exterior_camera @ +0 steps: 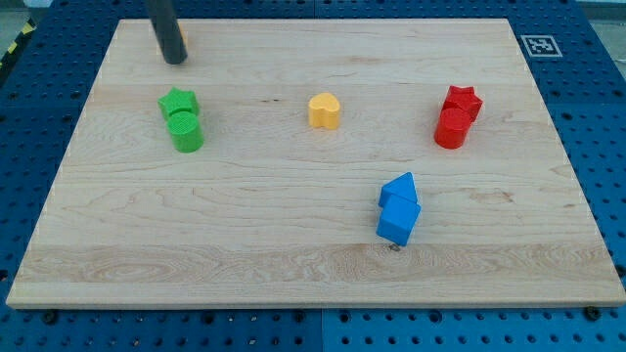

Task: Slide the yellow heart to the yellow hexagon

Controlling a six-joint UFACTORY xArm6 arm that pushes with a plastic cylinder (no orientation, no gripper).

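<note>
- Starting nearest the view's bottom, the pale wooden desk [245, 264] lies on a blue pegboard base [597, 88] dotted with holes; the wood grain runs from the view's left to its right.
- Two blue blocks sit right of centre, touching: a blue cube-like block [397, 223] nearer the bottom and a blue pointed block [399, 188] just above it.
- Further up at the view's left, a green cylinder [186, 133] touches a green star [177, 101] behind it.
- At the view's right, a red cylinder [450, 129] touches a red star [463, 100] behind it.
- Between those pairs, the yellow heart [325, 110] stands alone near the middle, well apart from every other block.
- At the view's top left, my tip [174, 61] rests on the wood, above the green star and well left of the yellow heart.
- A small orange-yellow sliver [184, 39] shows just beside the rod; its shape cannot be made out, so whether it is the hexagon I cannot tell.
- No jaws exist on this rod, so their state does not show.
- A black-and-white marker tag [540, 45] sits beyond the desk's top right corner.
</note>
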